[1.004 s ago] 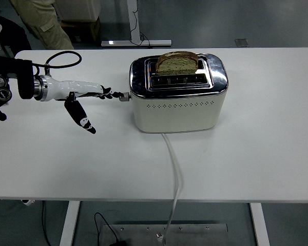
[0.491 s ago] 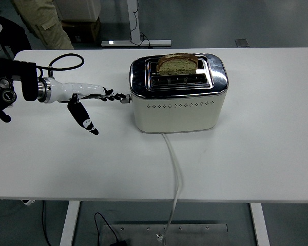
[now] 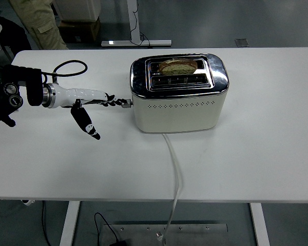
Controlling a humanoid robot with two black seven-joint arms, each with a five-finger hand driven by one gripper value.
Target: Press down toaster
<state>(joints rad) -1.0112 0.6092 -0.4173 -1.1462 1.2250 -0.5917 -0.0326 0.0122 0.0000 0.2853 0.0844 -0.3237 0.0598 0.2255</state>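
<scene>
— Head view: where is the toaster [image 3: 178, 95]?
— Mid-table [image 3: 256, 143], bread [image 3: 177, 66] sunk low in its rear slot.
— And the left robot hand [image 3: 95, 100]?
— Fingers stretched out, tips on the lever [image 3: 126, 103] at the toaster's left end, thumb pointing down, gripping nothing.

Your left hand [image 3: 87, 105] is white with black fingertips on a black arm. Just beside its fingertips you've got a cream toaster [image 3: 178, 93] with chrome top, brown bread [image 3: 178, 66], white cord [image 3: 174, 169], white table [image 3: 256, 148].
</scene>
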